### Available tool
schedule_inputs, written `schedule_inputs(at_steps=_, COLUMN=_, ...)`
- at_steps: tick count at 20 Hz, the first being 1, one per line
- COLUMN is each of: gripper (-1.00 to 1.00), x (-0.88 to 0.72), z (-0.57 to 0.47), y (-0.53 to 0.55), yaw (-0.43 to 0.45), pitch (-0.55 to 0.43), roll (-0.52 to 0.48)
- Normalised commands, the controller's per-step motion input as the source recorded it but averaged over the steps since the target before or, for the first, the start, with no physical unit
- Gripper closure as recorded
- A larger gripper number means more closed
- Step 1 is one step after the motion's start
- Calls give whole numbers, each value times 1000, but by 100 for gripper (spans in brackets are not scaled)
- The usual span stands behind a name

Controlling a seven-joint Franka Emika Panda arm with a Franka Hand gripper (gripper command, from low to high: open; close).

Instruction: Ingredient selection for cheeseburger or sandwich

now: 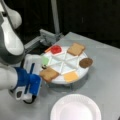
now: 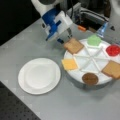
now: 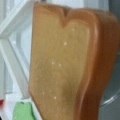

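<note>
Bread slice [image 3: 67, 62] fills the wrist view, one of two [image 2: 113, 69]; end effector [image 2: 65, 37] touches it, gripper open; one plate [image 2: 39, 75] beyond.

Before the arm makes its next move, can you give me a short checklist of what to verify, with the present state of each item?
1. End effector at the near bread slice: ok.
2. Firm grip on that slice: no; gripper open.
3. White plate free of pieces: ok.
4. Second bread slice, lettuce and tomato in their compartments of the divided tray: ok.
5. Cheese and patty untouched in the tray: ok.
</note>
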Motion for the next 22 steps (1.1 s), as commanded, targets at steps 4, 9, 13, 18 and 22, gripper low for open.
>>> schedule_inputs(at_steps=4, gripper=-100, x=173, z=-111, y=-194, yaw=119, pitch=-46, roll=321)
schedule_inputs(at_steps=9, gripper=-100, x=144, z=-134, y=-201, yaw=103, pitch=-45, roll=341)
schedule_inputs(at_steps=13, gripper=-100, x=111, z=-179, y=-206, yaw=76, pitch=-79, roll=377)
schedule_inputs(at_steps=18, gripper=-100, x=97, z=-229, y=-212, yaw=49, pitch=-109, roll=421)
schedule_inputs(at_steps=22, gripper=-100, x=107, z=-231, y=-203, yaw=26, pitch=-105, roll=439)
